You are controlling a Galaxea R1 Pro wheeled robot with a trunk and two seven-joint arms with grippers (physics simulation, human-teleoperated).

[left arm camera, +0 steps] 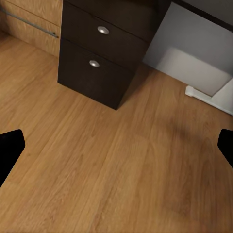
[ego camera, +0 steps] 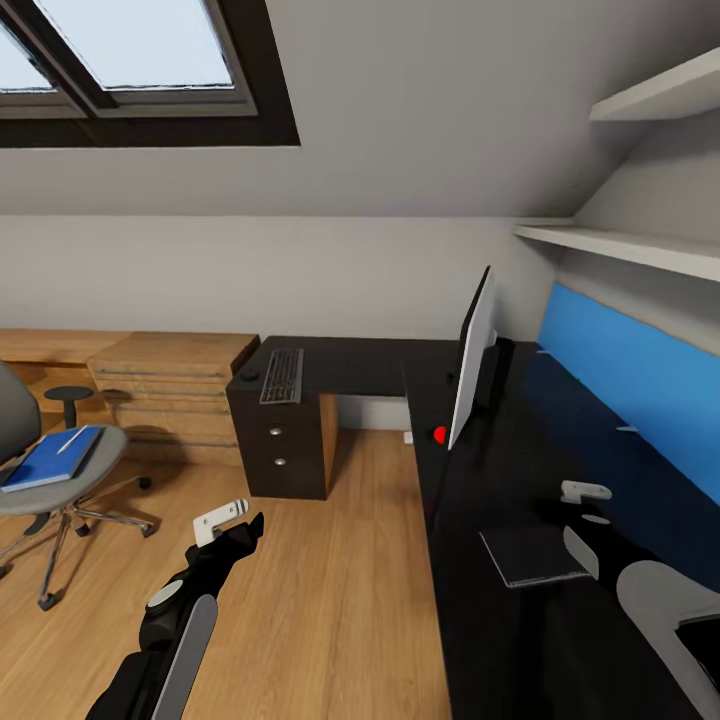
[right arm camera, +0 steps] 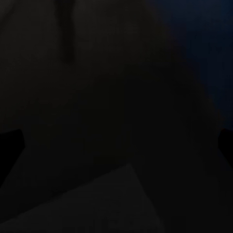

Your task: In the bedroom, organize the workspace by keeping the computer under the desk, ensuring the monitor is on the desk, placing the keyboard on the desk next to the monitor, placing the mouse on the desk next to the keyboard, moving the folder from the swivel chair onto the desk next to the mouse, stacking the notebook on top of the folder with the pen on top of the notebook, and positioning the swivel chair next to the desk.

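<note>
The left gripper [ego camera: 232, 522] hangs over the wood floor [ego camera: 340, 600], jaws spread wide and empty, with the drawer unit [left arm camera: 97, 58] ahead of it. The folder [ego camera: 50, 458], with the pen [ego camera: 72, 440] on it, lies on the swivel chair [ego camera: 60, 480], well off to the gripper's left. The keyboard [ego camera: 282, 376] and mouse [ego camera: 248, 376] sit on the desk [ego camera: 480, 620] beyond it. The notebook [ego camera: 532, 556] lies near the monitor [ego camera: 470, 372]. The right gripper [right arm camera: 116, 141] hovers above the dark desktop, fingers [right arm camera: 9, 145] apart, holding nothing.

The head camera looks down from standing height across the room, desk [ego camera: 520, 480] at frame right, chair [ego camera: 40, 470] at far left. The left wrist camera faces the floor [left arm camera: 121, 165] near the drawer unit [left arm camera: 97, 58], shared with the head view [ego camera: 280, 445]. The right wrist camera sits close over the dark desk top [right arm camera: 97, 121].
</note>
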